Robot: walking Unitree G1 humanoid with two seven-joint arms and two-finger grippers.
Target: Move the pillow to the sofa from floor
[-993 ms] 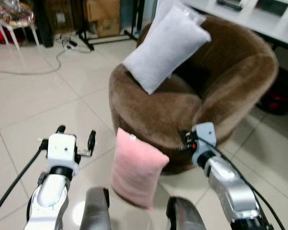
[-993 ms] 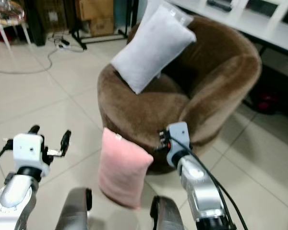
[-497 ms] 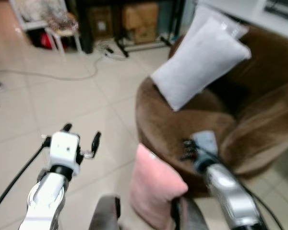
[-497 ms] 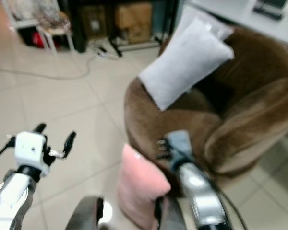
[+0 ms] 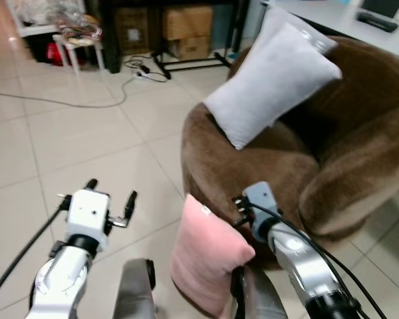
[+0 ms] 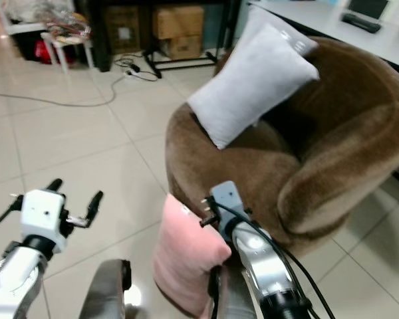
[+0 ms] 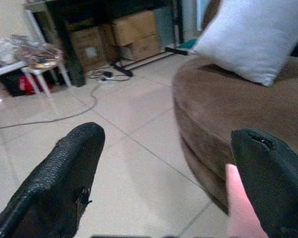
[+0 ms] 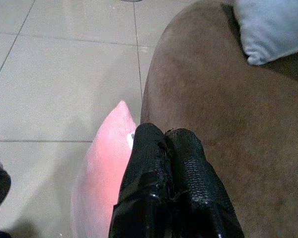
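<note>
Closed right gripper (image 8: 161,144) fingers just beside pink pillow (image 5: 203,262), against sofa (image 5: 253,166).

Pink pillow (image 6: 183,256) stands on edge on the tiled floor (image 6: 73,153), leaning against the front of the brown sofa (image 6: 332,153). A white pillow (image 6: 253,80) rests tilted on the sofa seat. Left end effector (image 6: 74,197) held above the floor, fingers apart (nothing between them). Right end effector (image 6: 206,211) sits at the pink pillow's upper edge; fingers closed. Cardboard boxes (image 6: 179,26) against the far wall.
</note>
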